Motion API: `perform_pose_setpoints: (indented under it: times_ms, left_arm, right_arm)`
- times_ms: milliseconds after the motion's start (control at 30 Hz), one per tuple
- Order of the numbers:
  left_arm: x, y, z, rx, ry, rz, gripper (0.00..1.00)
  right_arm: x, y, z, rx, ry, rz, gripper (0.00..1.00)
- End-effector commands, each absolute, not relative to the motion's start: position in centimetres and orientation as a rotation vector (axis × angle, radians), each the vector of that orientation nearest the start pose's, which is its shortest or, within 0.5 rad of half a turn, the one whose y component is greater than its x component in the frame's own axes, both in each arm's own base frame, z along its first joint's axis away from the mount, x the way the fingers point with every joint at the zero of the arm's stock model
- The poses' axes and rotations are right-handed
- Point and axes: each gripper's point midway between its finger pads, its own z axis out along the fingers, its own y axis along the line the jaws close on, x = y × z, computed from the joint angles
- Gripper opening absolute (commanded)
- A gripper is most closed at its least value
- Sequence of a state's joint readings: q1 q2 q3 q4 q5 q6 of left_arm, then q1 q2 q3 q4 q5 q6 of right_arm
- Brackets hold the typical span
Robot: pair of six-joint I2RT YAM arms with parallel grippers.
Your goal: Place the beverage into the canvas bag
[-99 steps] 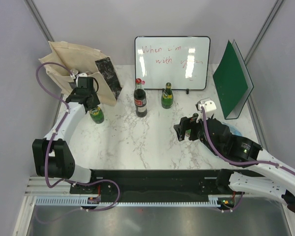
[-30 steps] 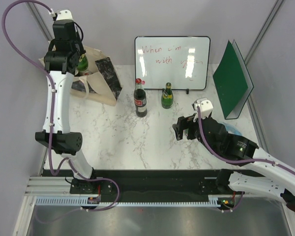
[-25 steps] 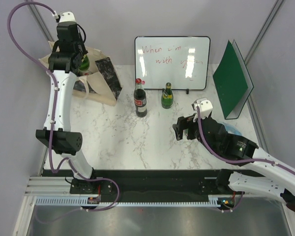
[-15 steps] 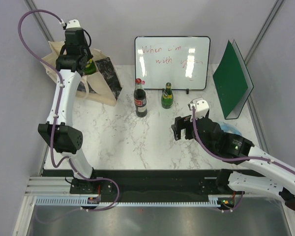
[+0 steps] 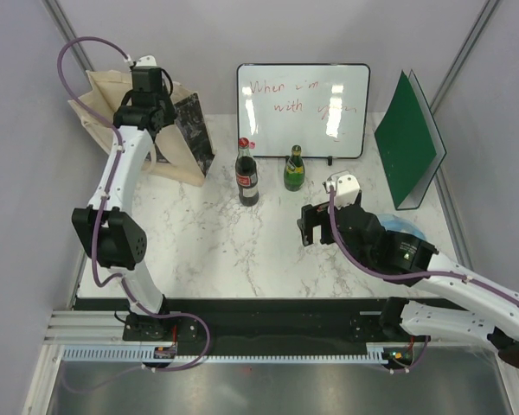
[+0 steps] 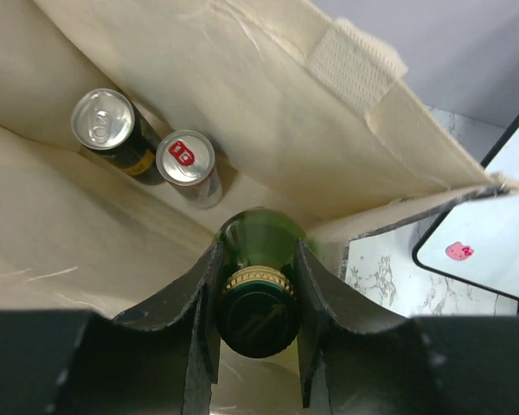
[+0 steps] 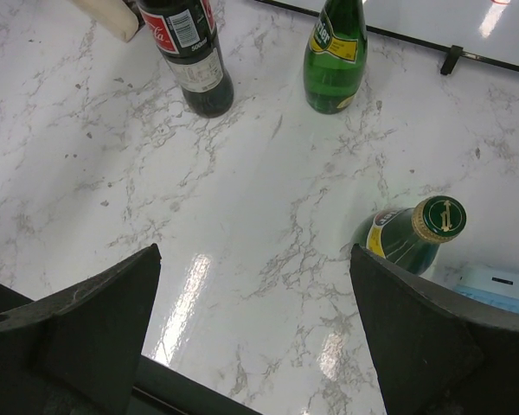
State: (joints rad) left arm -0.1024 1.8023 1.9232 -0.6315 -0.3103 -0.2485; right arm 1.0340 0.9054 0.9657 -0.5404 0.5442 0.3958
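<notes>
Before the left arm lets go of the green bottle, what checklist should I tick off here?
1. Grip: left gripper shut on green bottle at the neck: ok.
2. Position: bottle within canvas bag opening: ok.
3. Clearance: plain-top can and red-tab can lie off to one side: ok.
4. Support: bottle base on the bag's bottom: cannot tell, hidden.
5. Other arm: right gripper open, away from bag: ok.

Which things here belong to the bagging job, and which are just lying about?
Job: beige canvas bag; green glass bottle in the left gripper; possibly the dark cola bottle and two standing green bottles.
Lying about: white rectangular whiteboard; green folder.
</notes>
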Motion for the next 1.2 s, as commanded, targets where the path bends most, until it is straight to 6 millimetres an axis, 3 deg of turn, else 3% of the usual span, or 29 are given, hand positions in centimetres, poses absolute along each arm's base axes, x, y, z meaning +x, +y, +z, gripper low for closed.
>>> perform_pose_setpoints:
  times_ms: [0,367,867,1167]
  left_arm:
    - [53.0,-3.2,36.7,-0.350,1.799,-0.072,0.02]
    - [54.1,-1.8,34.3,-0.438,1.844,-0.027,0.02]
    - [54.8,-2.9,28.9,-0.390,1.986,-0.035,0.02]
    - [55.0,-2.2,26.2,-0.415,2.048,0.011,0.02]
  right_arm:
    - [21.6,21.4,27.0,-0.279,1.933,0.416,0.98]
    - [21.4,20.9,27.1,-0.269,1.927,0.417,0.98]
    - [21.4,20.6,27.3,-0.266,1.919,0.409,0.98]
    - [21.5,20.5,27.2,-0.263,1.920,0.402,0.98]
